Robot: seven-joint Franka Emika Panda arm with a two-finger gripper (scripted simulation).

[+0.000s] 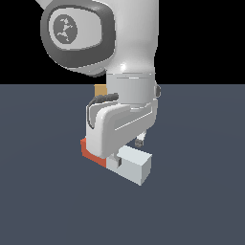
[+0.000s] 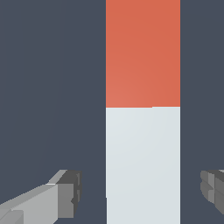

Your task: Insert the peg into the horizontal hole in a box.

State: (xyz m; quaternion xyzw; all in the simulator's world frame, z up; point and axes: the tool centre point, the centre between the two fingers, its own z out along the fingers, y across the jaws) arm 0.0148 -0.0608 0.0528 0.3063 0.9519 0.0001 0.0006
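From the exterior view, the arm has its hand low over the dark floor, right above the peg (image 1: 125, 162), which lies flat there. The peg's red-orange end pokes out toward the exterior view's left, and its white-grey end comes nearer and toward the exterior view's right. The hand's body hides part of the gripper (image 1: 125, 149), but both fingertips show below it, apart, one on each side of the peg. A sliver of tan shows behind the wrist, farther off; I take it for the box (image 1: 100, 90), with its hole out of sight.

In the wrist view things are plainer. The peg (image 2: 143, 131) runs straight down the middle of the picture, red-orange part and white-grey part meeting partway along. The gripper (image 2: 142, 192) is spread wide: one of its fingers (image 2: 65, 194) stands on each side of the white-grey part, with a clear strip of floor between each pad and the bar, so nothing is pinched yet.

To my eye this is the grasping step, hand lined up astride the peg. Next should come a squeeze on the white-grey part, possibly after a slight drop, then a lift toward the box.
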